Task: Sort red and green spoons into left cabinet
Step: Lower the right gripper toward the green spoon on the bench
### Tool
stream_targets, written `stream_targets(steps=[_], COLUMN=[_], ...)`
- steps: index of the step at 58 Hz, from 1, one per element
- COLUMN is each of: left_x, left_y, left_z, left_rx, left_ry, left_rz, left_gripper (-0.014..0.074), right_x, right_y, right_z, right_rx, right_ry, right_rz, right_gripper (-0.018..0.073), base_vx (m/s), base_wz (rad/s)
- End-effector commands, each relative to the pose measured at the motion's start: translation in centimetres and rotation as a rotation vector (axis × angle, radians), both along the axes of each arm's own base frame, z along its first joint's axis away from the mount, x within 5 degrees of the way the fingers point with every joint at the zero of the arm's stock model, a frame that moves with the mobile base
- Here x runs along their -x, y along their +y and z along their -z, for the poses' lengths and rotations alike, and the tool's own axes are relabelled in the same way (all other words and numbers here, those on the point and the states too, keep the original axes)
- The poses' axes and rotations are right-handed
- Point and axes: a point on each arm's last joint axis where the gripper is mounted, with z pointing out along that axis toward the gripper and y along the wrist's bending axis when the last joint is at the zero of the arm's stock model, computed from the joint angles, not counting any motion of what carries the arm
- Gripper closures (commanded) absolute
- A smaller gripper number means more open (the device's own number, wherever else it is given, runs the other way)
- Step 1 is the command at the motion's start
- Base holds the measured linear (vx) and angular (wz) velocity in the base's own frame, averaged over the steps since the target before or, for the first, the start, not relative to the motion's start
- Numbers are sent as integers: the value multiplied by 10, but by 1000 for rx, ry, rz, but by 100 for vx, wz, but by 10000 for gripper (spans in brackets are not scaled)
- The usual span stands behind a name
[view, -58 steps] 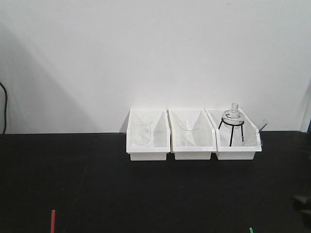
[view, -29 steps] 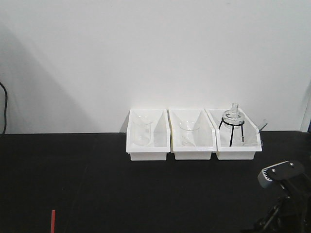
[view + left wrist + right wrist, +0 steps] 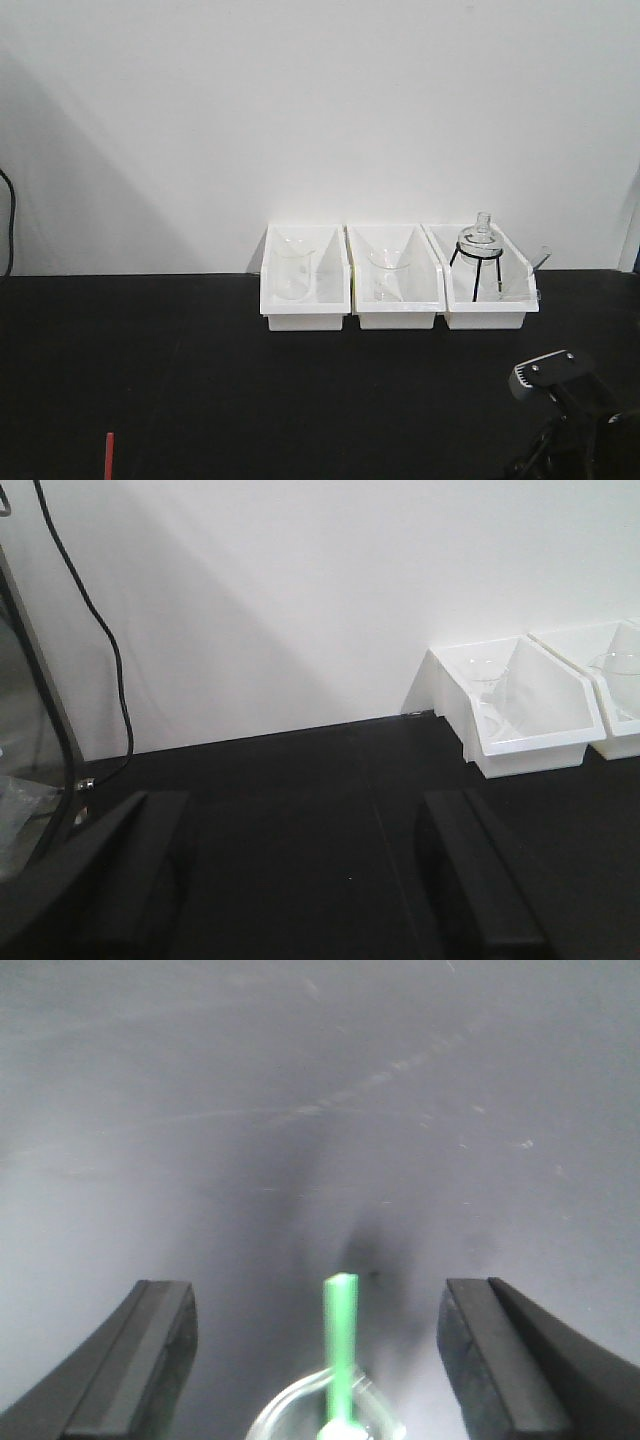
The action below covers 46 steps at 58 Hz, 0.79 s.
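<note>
nothing shelved yet: red spoon [image 3: 108, 455] lies untouched, green spoon [image 3: 339, 1345] between the spread right end effector [image 3: 317, 1300]; left end effector [image 3: 300, 810] spread, empty.

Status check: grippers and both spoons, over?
Left gripper open, nothing held. Right gripper open, straddling green spoon handle, not gripped. Red spoon lying on counter, untouched. Nothing in the way.

A plain matte black tabletop [image 3: 200, 380] meets a plain white wall [image 3: 300, 120]. Three white bins [image 3: 305, 305] hold clear glassware [image 3: 292, 272]; the 3 o'clock bin has a black wire stand [image 3: 470, 268]. At 7 o'clock lies a red spoon [image 3: 108, 455]. The wrist view shows a bright green spoon [image 3: 339, 1350].
</note>
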Motion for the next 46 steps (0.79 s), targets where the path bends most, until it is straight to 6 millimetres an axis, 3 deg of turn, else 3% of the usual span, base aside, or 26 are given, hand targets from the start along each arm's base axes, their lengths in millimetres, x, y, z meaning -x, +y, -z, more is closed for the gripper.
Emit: stream_targets(steps=[1,16,23,28,44,46], left_x=[1,1,1,1,1,1], left_y=[-1,-1,-1,-1,-1,-1], left_z=[-20,-20,-20,-20,-20,-20], left_rx=[22,22,22,22,22,22], left_ry=[-119,-119,-119,-119,-119,-119], left_rz=[9,9,9,9,9,9], left_gripper=[20,20,20,20,20,20], right_x=[-11,-17,-19,-19,-19,-19], right_y=[-3,-4,-4,-4,-5,-5], right_z=[-11,8,8,8,8,8], right_rx=[-3,6,10,11,12,11], right_ry=[-78,-30,-42,-43,-46,-46], right_rz=[39,47,57,58,58,60], right_gripper=[18,26,83,169,566,573], base_vx=[0,0,0,0,0,0], base_wz=[0,0,0,0,0,0])
